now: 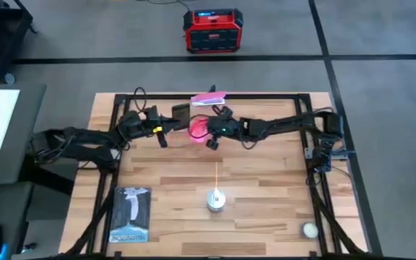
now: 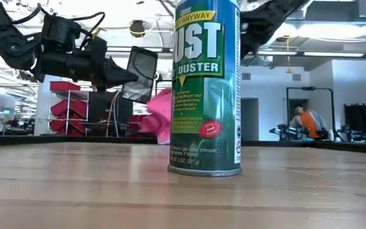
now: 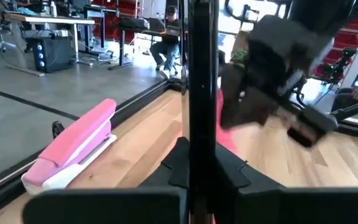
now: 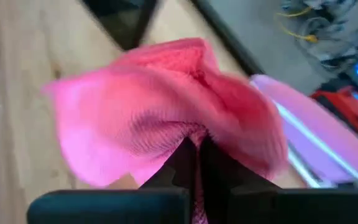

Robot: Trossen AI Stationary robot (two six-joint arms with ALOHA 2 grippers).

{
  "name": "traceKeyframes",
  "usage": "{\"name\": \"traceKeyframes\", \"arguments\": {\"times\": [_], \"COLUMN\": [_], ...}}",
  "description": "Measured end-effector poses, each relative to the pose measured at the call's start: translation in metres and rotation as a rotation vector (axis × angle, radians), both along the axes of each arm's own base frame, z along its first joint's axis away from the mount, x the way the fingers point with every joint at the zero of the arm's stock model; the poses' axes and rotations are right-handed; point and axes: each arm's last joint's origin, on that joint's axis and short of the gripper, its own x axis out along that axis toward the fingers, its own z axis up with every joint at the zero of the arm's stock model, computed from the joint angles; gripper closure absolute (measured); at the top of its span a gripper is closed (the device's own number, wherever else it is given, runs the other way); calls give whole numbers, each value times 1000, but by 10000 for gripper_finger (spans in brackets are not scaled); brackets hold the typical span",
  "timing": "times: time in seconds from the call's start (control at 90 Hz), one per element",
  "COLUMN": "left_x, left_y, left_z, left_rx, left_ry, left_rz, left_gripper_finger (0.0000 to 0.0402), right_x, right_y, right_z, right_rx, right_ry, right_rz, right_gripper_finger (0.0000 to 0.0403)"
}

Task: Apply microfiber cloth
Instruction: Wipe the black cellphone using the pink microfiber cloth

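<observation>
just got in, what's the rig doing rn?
Both arms meet above the far middle of the table. The right gripper is pinched shut on the microfiber cloth, holding it bunched up off the wood. The left gripper is shut on the black phone, held edge-up beside the cloth. The duster can stands untouched nearer the front.

Readable on green spray can (image 2: 206,89): "UST", "DUSTER", "ANYWAY" above; small print near base "8 OZ (227 g)".
</observation>
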Motion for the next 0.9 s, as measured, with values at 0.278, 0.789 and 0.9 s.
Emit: {"name": "traceKeyframes", "arguments": {"times": [0.278,0.789,0.9], "left_x": [0,-3,-4], "left_y": [0,4,6], "left_z": [0,-1,-2], "left_rx": [-2,-30,-33], "left_ry": [1,-1,4], "left_rz": [1,2,8], "left_gripper_finger": [397,397,397], "right_x": [-77,-197,-211], "right_y": [19,23,24], "right_z": [23,-25,-42], "right_rx": [-9,251,325], "right_ry": [-32,-214,-213], "right_rz": [-97,-81,-125], "right_gripper_finger": [403,403,403]}}
